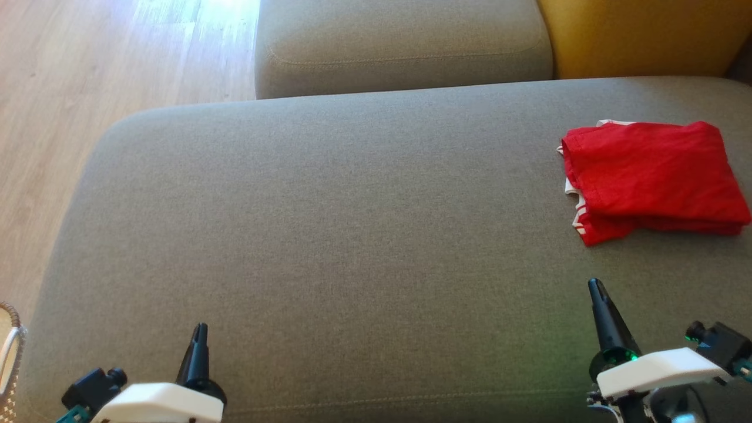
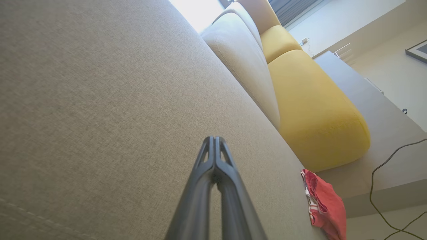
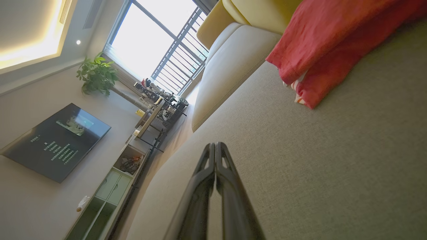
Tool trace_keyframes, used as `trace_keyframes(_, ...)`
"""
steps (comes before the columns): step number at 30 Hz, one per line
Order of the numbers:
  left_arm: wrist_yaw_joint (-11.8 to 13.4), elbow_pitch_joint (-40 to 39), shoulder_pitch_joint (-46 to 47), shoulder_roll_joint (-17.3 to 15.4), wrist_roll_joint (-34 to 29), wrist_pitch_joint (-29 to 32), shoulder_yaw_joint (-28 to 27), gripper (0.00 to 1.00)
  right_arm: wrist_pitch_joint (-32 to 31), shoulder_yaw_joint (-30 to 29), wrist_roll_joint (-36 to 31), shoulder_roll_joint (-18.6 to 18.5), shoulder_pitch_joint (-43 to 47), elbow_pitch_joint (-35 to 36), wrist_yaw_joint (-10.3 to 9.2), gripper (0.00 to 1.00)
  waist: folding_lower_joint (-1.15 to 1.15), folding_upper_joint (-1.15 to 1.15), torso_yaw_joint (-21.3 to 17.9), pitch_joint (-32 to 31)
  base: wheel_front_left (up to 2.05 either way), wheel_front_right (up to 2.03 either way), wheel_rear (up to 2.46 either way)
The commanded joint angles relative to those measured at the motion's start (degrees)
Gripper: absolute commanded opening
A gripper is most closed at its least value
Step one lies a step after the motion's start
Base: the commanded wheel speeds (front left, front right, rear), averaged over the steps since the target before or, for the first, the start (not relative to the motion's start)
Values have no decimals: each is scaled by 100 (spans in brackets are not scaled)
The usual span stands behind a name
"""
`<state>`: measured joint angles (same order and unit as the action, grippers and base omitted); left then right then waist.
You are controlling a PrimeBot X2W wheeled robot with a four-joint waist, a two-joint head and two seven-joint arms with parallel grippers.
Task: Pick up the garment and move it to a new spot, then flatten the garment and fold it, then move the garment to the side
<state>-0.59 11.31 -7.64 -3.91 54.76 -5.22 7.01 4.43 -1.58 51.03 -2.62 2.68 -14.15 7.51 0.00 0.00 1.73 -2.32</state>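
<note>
The garment [image 1: 652,179] is a red cloth with white striped trim, folded into a flat stack at the far right of the grey sofa seat [image 1: 352,235]. It also shows in the left wrist view as the garment [image 2: 325,205] and in the right wrist view as the garment [image 3: 327,43]. My left gripper [image 1: 200,332] hangs shut and empty over the seat's near left edge. My right gripper [image 1: 596,288] is shut and empty too, a little short of the garment's near edge. The fingertips are pressed together in both wrist views: left gripper [image 2: 214,139], right gripper [image 3: 216,145].
A grey back cushion [image 1: 399,44] and a yellow cushion [image 1: 640,35] lie behind the seat. Wooden floor [image 1: 88,88] runs along the left, with a woven basket rim [image 1: 10,352] at the lower left. A cable [image 2: 387,186] trails beyond the sofa's end.
</note>
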Motion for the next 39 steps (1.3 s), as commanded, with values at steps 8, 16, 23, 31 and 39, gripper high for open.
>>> trace_keyframes(8, -144, -94, 478, -96, 624, 134, -265, 0, -142, -15, 672, -106, -376, 153, -1, 0, 0, 0, -24, 36, 0, 0, 0)
trace_keyframes(16, -230, -38, 617, -97, 1155, 263, -393, 0, -274, -68, 1236, -110, -455, 132, -1, 0, 0, 0, -48, 70, 0, 0, 0)
trace_keyframes(23, -306, 11, 740, -96, 1618, 377, -507, 0, -392, -117, 1729, -112, -524, 113, -1, 0, 0, 0, -69, 99, 0, 0, 0)
trace_keyframes(31, -393, 67, 880, -93, 2145, 509, -640, 0, -526, -173, 2291, -113, -603, 92, -1, 0, 0, 0, -92, 134, 0, 0, 0)
trace_keyframes(39, -479, 124, 1020, -89, 2669, 643, -774, 0, -662, -230, 2850, -114, -682, 71, -2, 0, 0, 0, -116, 168, 0, 0, 0)
